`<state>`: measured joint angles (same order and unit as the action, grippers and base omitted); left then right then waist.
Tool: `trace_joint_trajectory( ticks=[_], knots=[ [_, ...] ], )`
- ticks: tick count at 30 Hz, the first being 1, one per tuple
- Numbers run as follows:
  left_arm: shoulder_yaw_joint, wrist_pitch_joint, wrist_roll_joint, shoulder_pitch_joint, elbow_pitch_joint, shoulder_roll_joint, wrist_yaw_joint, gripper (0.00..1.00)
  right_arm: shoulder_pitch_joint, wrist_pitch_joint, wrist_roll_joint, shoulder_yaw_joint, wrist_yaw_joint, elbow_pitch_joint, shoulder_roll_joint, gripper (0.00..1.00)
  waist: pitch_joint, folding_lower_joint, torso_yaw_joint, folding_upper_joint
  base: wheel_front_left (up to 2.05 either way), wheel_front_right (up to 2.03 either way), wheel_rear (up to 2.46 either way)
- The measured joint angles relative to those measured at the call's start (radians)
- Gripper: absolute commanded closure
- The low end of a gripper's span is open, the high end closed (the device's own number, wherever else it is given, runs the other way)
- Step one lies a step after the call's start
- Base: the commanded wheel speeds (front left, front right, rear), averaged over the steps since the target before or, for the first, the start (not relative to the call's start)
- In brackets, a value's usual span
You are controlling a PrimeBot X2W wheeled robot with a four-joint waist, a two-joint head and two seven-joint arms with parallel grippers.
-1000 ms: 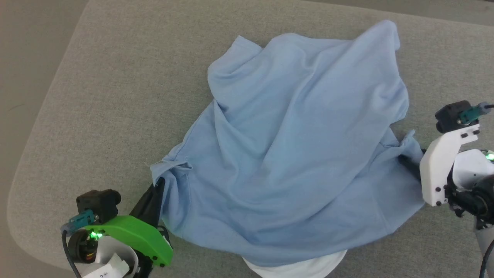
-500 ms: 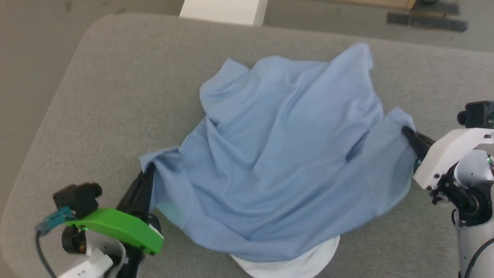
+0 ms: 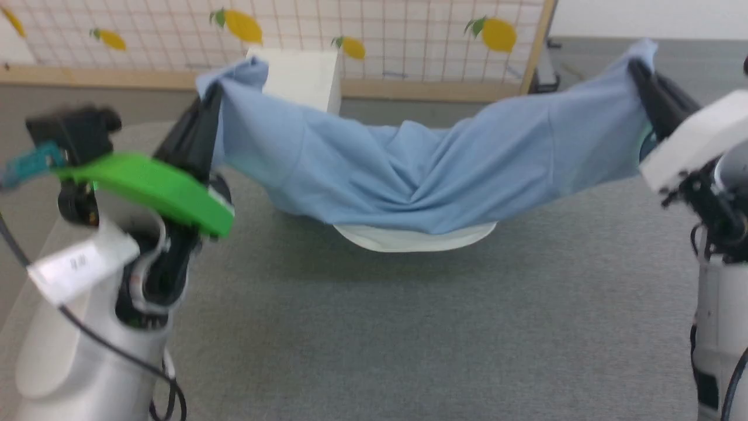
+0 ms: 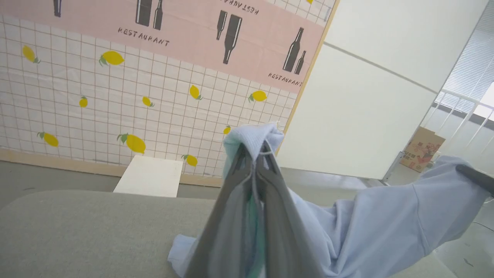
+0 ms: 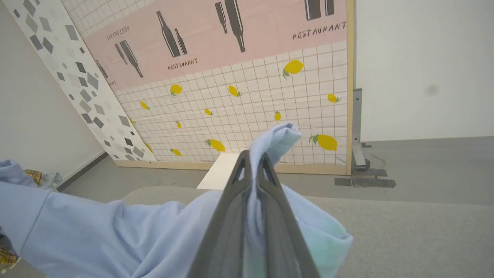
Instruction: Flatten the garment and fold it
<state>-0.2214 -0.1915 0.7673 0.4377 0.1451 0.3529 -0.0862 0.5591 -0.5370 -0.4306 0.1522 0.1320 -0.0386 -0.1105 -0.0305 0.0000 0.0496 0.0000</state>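
The light blue garment hangs in a sagging span between my two grippers, above the grey table. Its white inner panel droops at the lowest point, near the table top. My left gripper is shut on the garment's upper left corner, and my right gripper is shut on its upper right corner. In the left wrist view the dark fingers pinch a bunched fold of blue cloth. In the right wrist view the fingers clamp another fold, with the rest of the garment trailing left.
Beyond the table's far edge stands a white box, in front of a tiled wall panel with lemon prints and a wooden frame post. A cardboard box sits on the floor at the far right of the left wrist view.
Both grippers have risen, lifting the garment off the table by its two corners so that it hangs between them. The right gripper closed on its corner. The head camera tilted up.
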Motion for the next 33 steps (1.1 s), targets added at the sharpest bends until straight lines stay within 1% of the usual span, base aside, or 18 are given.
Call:
trace_joint_trajectory(
  ticks=[2, 5, 10, 15, 20, 25, 28, 33],
  knots=[
    [-0.002, -0.040, 0.011, 0.084, -0.041, -0.007, -0.008, 1.00, 0.058, -0.004, 0.015, -0.008, 0.000, -0.005, -0.007, 1.00, 0.026, 0.0000, -0.017, 0.0000, 0.00, 0.00, 0.00],
    [-0.005, -0.089, 0.013, 0.194, -0.117, -0.003, -0.014, 1.00, 0.152, -0.010, 0.036, -0.012, 0.000, -0.033, -0.011, 1.00, 0.053, 0.0000, -0.043, 0.0000, 0.00, 0.00, 0.00],
    [0.001, -0.135, 0.010, 0.369, -0.232, 0.001, -0.025, 1.00, 0.314, -0.017, 0.084, -0.032, 0.000, -0.109, -0.014, 1.00, 0.071, 0.0000, -0.090, 0.0000, 0.00, 0.00, 0.00],
    [-0.018, -0.178, -0.029, 0.539, -0.328, 0.030, -0.029, 1.00, 0.466, -0.012, 0.137, -0.065, 0.000, -0.201, -0.024, 1.00, 0.058, -0.0001, -0.124, 0.0000, 0.00, 0.00, 0.00],
    [-0.038, -0.222, -0.049, 0.650, -0.409, 0.033, -0.030, 1.00, 0.566, -0.001, 0.194, -0.079, 0.000, -0.305, -0.036, 1.00, 0.018, 0.0000, -0.135, 0.0000, 0.00, 0.00, 0.00],
    [-0.047, -0.215, -0.066, 0.747, -0.457, 0.025, -0.035, 1.00, 0.663, 0.038, 0.251, -0.060, 0.000, -0.388, -0.042, 1.00, -0.041, -0.0001, -0.138, 0.0001, 0.00, 0.00, 0.00],
    [-0.044, -0.181, -0.086, 0.824, -0.485, 0.019, -0.040, 1.00, 0.741, 0.072, 0.289, -0.045, 0.000, -0.428, -0.040, 1.00, -0.092, -0.0001, -0.138, 0.0001, 0.00, 0.00, 0.00],
    [-0.035, -0.102, -0.108, 0.950, -0.534, -0.013, -0.038, 1.00, 0.876, 0.130, 0.362, -0.009, 0.000, -0.481, -0.040, 1.00, -0.197, 0.0000, -0.137, 0.0000, 0.00, 0.00, 0.00]
  ],
)
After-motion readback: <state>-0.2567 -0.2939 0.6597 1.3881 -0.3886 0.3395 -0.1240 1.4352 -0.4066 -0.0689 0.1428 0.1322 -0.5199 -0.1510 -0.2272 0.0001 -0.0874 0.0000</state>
